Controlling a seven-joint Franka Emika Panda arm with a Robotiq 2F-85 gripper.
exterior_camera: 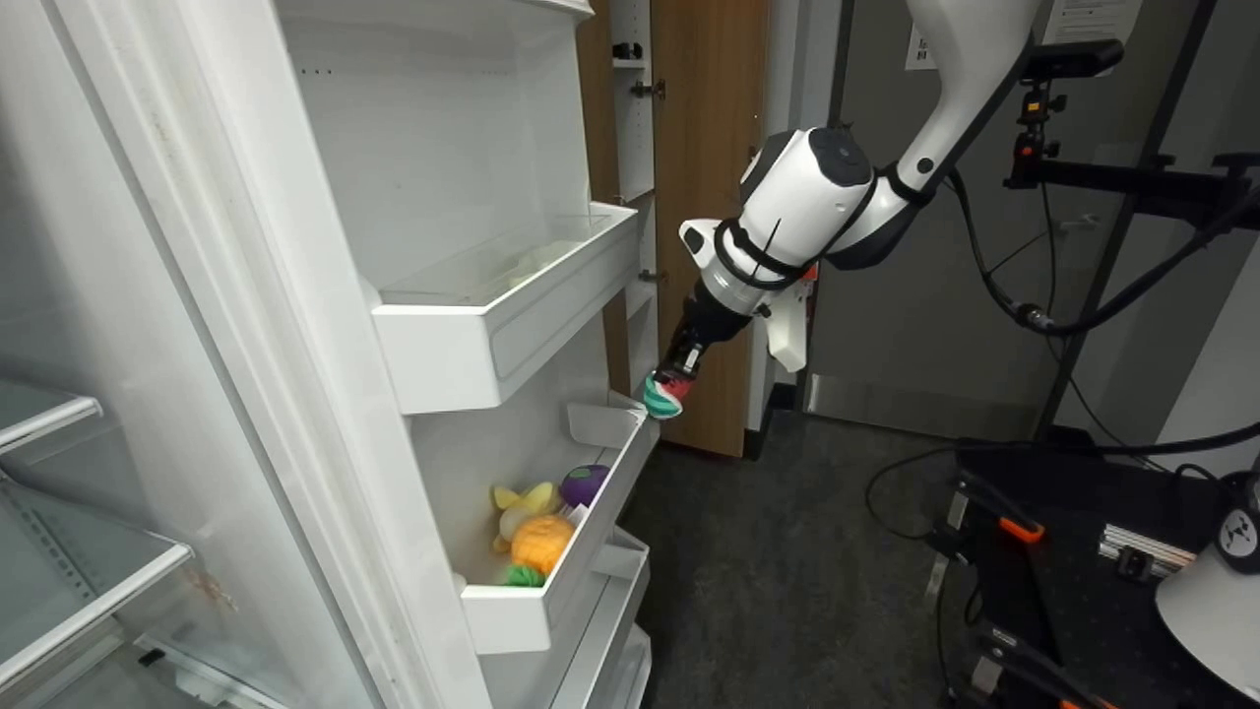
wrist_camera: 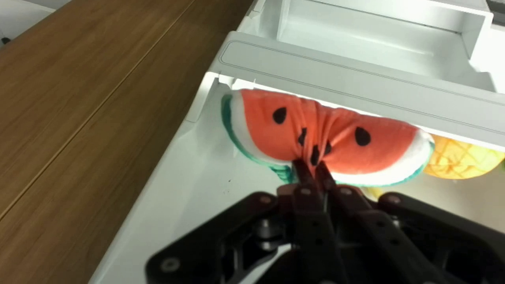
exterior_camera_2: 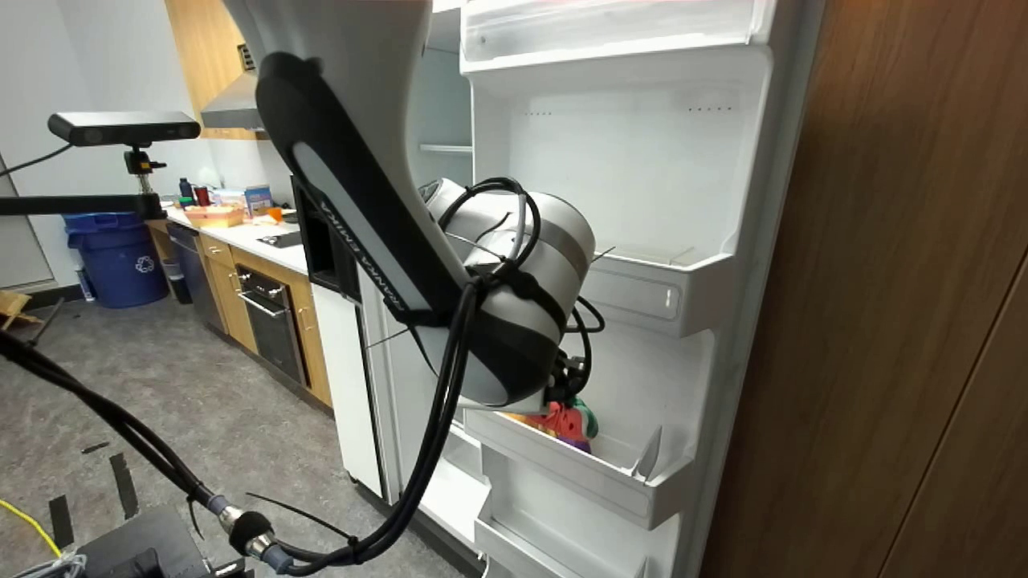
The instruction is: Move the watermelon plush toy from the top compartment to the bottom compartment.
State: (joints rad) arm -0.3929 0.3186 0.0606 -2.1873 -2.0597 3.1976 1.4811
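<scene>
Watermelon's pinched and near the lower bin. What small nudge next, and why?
Probably ease the watermelon plush toy slightly inward over the bottom compartment, fingers closed. In the wrist view they pinch it, with one edge lining up with the compartment's front rim, so releasing now might catch it on the rim or drop it outside.

In an exterior view, the black hand (exterior_camera: 675,374) grips the watermelon plush toy (exterior_camera: 664,398) near the far corner of the lower fridge-door bin (exterior_camera: 602,522), in which an orange toy (exterior_camera: 541,544), a yellow toy (exterior_camera: 538,498) and a purple toy (exterior_camera: 586,483) lie.
</scene>
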